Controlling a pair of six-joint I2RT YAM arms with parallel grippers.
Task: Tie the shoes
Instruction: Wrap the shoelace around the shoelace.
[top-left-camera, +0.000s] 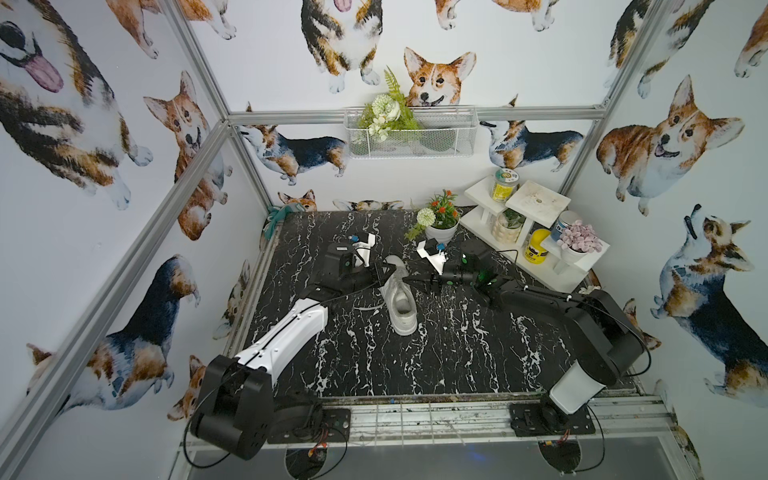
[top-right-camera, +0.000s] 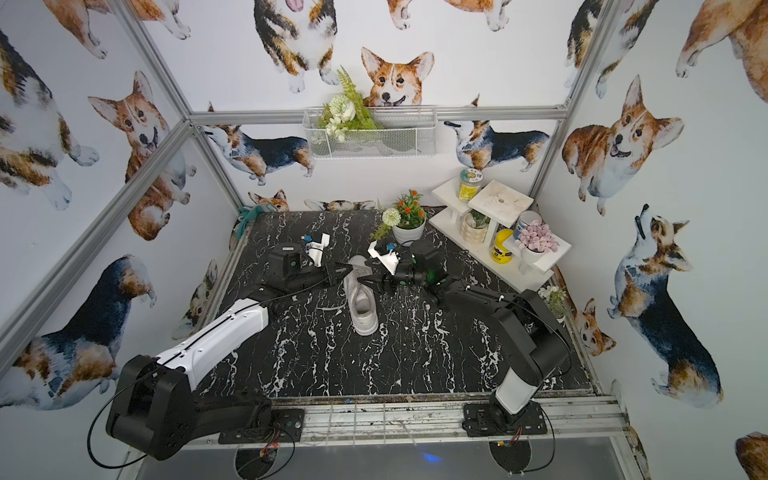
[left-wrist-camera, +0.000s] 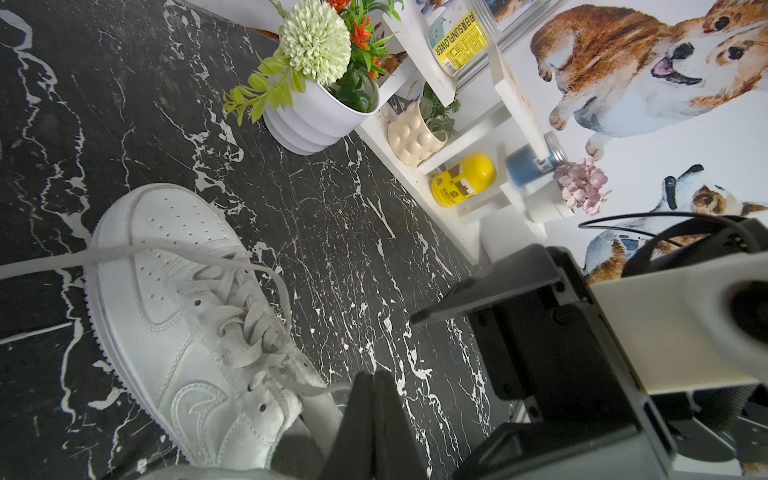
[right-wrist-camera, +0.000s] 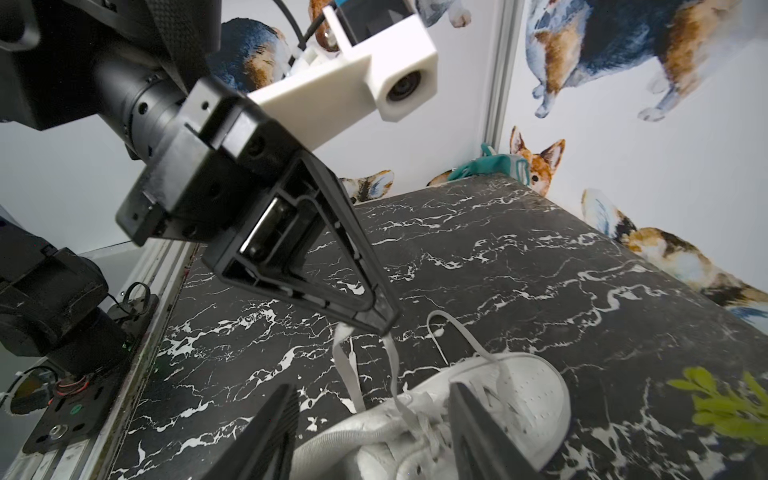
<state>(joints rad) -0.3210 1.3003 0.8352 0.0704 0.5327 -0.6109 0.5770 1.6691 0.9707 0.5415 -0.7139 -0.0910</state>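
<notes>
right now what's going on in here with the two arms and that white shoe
Two robot arms are working on a white low-top sneaker with a thick sole, standing on the black marbled tabletop. The left gripper is shut on a long flat white lace, holding it up above the shoe. The right gripper is open, its jaws spread either side of the laced front, holding nothing. Another stretch of lace trails across the toe onto the table. No bow shows yet.

A: Beyond the right pincer (top-left-camera: 415, 281)?
B: White stepped shelf (top-left-camera: 538, 201) in the corner, potted flowers (top-left-camera: 441, 232) beside.
A: Beneath it?
B: Black white-veined tabletop (top-left-camera: 415, 365); corgi wallpaper (top-left-camera: 104, 124) around, aluminium frame (top-left-camera: 286, 117), wire basket (top-left-camera: 415, 141) high beyond.
</notes>
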